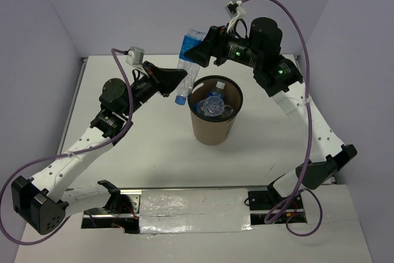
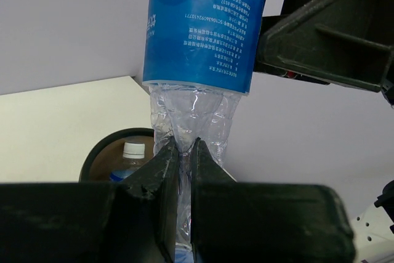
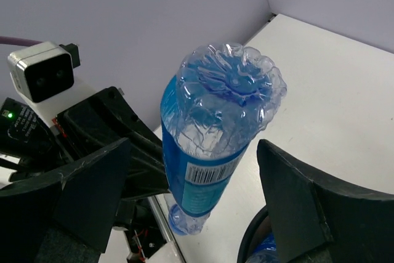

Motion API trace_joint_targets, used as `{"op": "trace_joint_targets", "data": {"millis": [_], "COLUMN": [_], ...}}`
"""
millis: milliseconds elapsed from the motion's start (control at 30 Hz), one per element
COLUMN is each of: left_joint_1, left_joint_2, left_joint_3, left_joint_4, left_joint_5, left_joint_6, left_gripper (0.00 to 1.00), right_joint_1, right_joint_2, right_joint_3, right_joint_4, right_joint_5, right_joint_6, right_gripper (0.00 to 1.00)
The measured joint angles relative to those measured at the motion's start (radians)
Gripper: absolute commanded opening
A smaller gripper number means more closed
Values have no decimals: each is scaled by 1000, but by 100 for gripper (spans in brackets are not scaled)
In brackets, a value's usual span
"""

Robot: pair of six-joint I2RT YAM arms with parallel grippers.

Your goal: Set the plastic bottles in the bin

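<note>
And here we are, mid-air above the white counter (image 1: 154, 152). The left hand (image 2: 184, 149) is pinching a clear plastic water bottle with a blue label (image 1: 188, 44), its jaws squeezed almost together on the crumpled clear plastic just below that label. The bottle hangs upside down and slightly tilted: the blue cap end drops below the left hand, and the moulded base rises above it. Up at the base end is the right hand (image 3: 196, 146), spread wide with one jaw on either side of the bottle. From its own wrist view we see clear space between the bottle and the jaw on the left of that view. The other jaw sits close, and we cannot tell whether it touches. The brown cardboard-coloured cylindrical bin with a black rim (image 1: 212, 130) stands on the counter beneath the right hand, below and a little to the right of the left hand. From overhead, the bottle's cap end shows just beside the rim on the left hand's side, not over the opening. Inside the bin we spot several clear plastic bottles (image 1: 214, 104) lying jumbled. From the left wrist view, a white-capped bottle (image 2: 132, 152) peeks out of the bin just past the jaws.
</note>
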Motion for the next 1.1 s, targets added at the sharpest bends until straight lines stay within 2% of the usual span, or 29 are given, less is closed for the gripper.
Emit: {"op": "trace_joint_targets", "data": {"millis": [100, 200, 233, 267, 333, 367, 433, 467, 533, 567, 633, 767, 900, 1100], "left_joint_1": [-16, -23, -23, -23, -24, -25, -28, -28, -31, -32, -35, -29, 6, 97], "left_joint_2": [1, 1, 1, 2, 9, 14, 16, 18, 20, 19, 13, -23, -66, -109], "left_joint_3": [0, 0, 0, 0, 0, 0, 0, 0, 0, 0, -1, -2, -2, -11], "left_joint_4": [1, 2, 3, 3, 4, 11, 21, 23, 25, 24, 21, -14, -69, -145], "left_joint_5": [-5, -8, -8, -8, -3, 4, 11, 13, 13, 11, 0, -28, -47, -47], "left_joint_6": [0, 0, 0, 0, -3, -5, -5, -8, -16, -24, -24, -18, 14, 29], "left_gripper": [0, 0, 0, 1, 11, 31, 49, 62, 76, 90, 98, 100, 100, 99], "right_joint_1": [2, 2, 1, -2, -3, -6, -23, -30, -52, -66, -105, -228, -341, -379], "right_joint_2": [-1, -2, -3, -3, -3, -3, -3, -3, -3, -3, -3, -3, -3, -43], "right_joint_3": [-6, -23, -29, -37, -43, -45, -52, -53, -53, -54, -55, -50, -21, -21], "right_joint_4": [13, 30, 36, 46, 52, 56, 65, 72, 87, 105, 143, 222, 231, 126], "right_joint_5": [0, 4, 6, 3, 3, -3, -24, -47, -99, -135, -209, -354, -414, -394], "right_joint_6": [14, 21, 21, 24, 18, 18, 22, 23, 24, 25, 29, 37, 5, -209], "right_gripper": [76, 58, 47, 41, 24, 20, 9, 8, 3, 2, 1, 1, 1, 1]}}
